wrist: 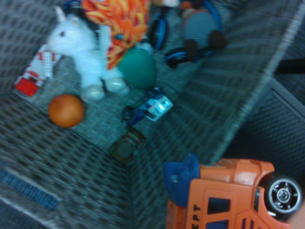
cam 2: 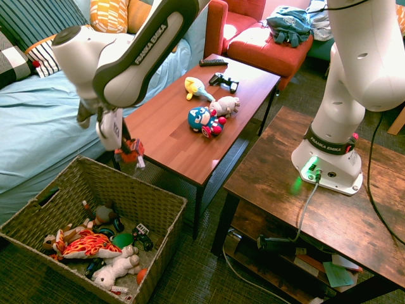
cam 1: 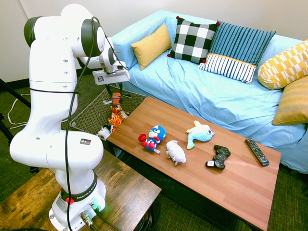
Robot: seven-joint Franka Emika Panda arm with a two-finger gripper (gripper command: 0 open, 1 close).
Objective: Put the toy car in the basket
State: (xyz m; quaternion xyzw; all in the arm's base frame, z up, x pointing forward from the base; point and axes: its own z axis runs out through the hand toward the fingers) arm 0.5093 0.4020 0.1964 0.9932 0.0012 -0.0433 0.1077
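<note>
A white robot arm's tool [cam 2: 130, 152] hangs in the gap between the blue-covered sofa [cam 2: 38, 120] and the end of the long wooden desk [cam 2: 183, 136], its fingers closed on the toy car [cam 2: 131, 152], a small orange vehicle held in the air above the floor. In the second exterior view the car sits just past the far rim of the basket [cam 2: 158, 209], above and beside that rim and level with the corner of the desk; whether it is over the opening or just outside it cannot be told from that angle. The wrist view shows the car's orange body and one wheel [wrist: 283, 194] close to the lens, with the basket's slanted woven wall running across beneath it and the open interior to one side.

The basket stands on the carpet [cam 2: 190, 272], its near corner close to the desk leg. Its floor is partly filled: a white unicorn plush [wrist: 83, 47], an orange striped tiger plush [cam 2: 85, 244], a green ball [wrist: 137, 69], an orange ball [wrist: 66, 110] and a small blue car [wrist: 147, 109], with bare weave showing along the wall nearest the tool.

On the desk, well clear of the arm, lie a blue-and-red plush figure [cam 1: 153, 138], a white plush [cam 1: 175, 152], a blue fish plush [cam 1: 198, 133], a game controller [cam 1: 219, 157] and a remote [cam 1: 256, 151].
</note>
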